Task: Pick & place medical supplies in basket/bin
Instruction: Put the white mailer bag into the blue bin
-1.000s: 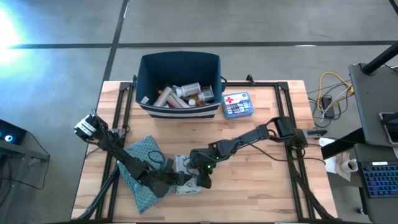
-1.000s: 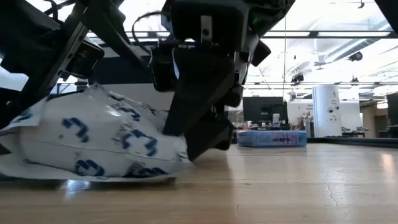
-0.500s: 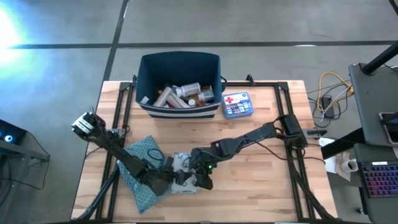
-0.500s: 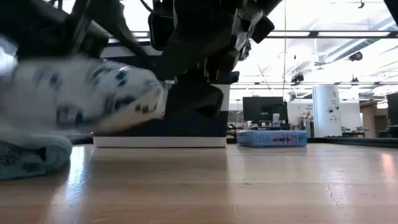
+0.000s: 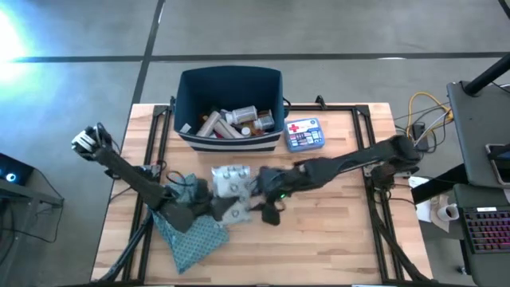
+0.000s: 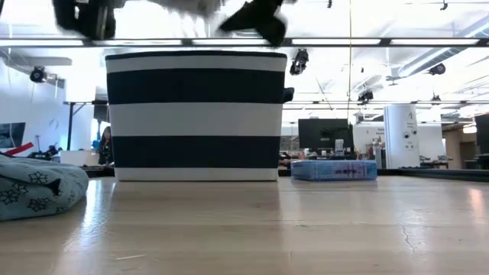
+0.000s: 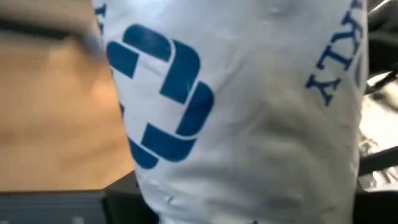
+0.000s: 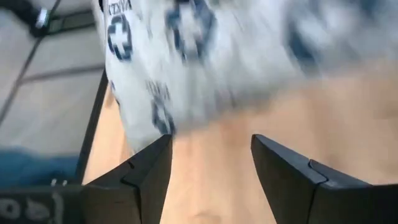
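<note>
Above the desk [image 5: 351,231], my left hand [image 5: 209,207] clamps the grey patterned pouch [image 5: 229,182]; my right hand [image 5: 263,206], fingers apart, sits just beside it, before the bin [image 5: 191,104].

Pouch [image 7: 249,112]: blue letters "KLY"; box [image 5: 304,134]: red cross.

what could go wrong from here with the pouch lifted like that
The grey patterned pouch is off the table between both grippers, short of the navy bin. The right gripper shows open fingers with the pouch beyond them, so the hold may rest on the left gripper alone; the pouch could sag or drop. The bin already holds bottles, so the pouch might catch on the rim.
</note>
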`<move>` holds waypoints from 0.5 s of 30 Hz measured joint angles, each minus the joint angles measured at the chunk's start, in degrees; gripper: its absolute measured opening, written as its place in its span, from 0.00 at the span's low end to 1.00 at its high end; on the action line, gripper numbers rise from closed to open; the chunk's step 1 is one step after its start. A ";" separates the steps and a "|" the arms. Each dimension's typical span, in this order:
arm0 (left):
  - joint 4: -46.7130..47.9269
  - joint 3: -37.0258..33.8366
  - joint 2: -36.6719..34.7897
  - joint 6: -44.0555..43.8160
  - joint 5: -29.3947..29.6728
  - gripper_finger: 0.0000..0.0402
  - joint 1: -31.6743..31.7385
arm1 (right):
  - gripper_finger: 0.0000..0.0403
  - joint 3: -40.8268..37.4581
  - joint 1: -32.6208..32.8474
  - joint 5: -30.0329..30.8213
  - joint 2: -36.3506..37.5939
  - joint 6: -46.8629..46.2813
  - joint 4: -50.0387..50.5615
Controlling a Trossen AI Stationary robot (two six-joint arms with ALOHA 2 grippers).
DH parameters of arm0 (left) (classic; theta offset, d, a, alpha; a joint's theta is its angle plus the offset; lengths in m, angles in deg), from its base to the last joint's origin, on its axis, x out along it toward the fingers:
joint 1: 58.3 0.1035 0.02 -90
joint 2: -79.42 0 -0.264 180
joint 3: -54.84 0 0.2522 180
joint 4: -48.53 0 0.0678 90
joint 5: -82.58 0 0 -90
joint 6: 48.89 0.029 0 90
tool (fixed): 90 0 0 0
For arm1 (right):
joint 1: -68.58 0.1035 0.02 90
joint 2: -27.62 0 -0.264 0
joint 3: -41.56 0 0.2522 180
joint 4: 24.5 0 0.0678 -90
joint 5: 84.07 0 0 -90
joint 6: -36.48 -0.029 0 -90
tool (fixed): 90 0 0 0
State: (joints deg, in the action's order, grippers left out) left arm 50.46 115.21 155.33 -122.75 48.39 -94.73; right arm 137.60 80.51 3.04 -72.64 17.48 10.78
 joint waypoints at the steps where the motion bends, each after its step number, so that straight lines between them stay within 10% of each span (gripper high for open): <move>1: 0.03 0.78 -1.78 3.25 1.88 0.43 -0.04 | 0.52 0.00 0.02 2.61 2.44 0.05 0.98; 9: 0.31 15.83 -10.37 44.04 18.03 0.46 1.28 | 0.52 -0.04 1.14 28.90 20.35 -1.49 10.89; 15: 5.04 27.98 -12.75 66.95 12.60 0.46 10.55 | 0.52 -1.05 -0.78 36.19 26.32 -9.79 19.93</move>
State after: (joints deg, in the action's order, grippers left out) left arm 55.50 143.19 142.57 -55.80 60.99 -84.18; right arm 136.55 79.73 39.23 -46.32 7.69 30.71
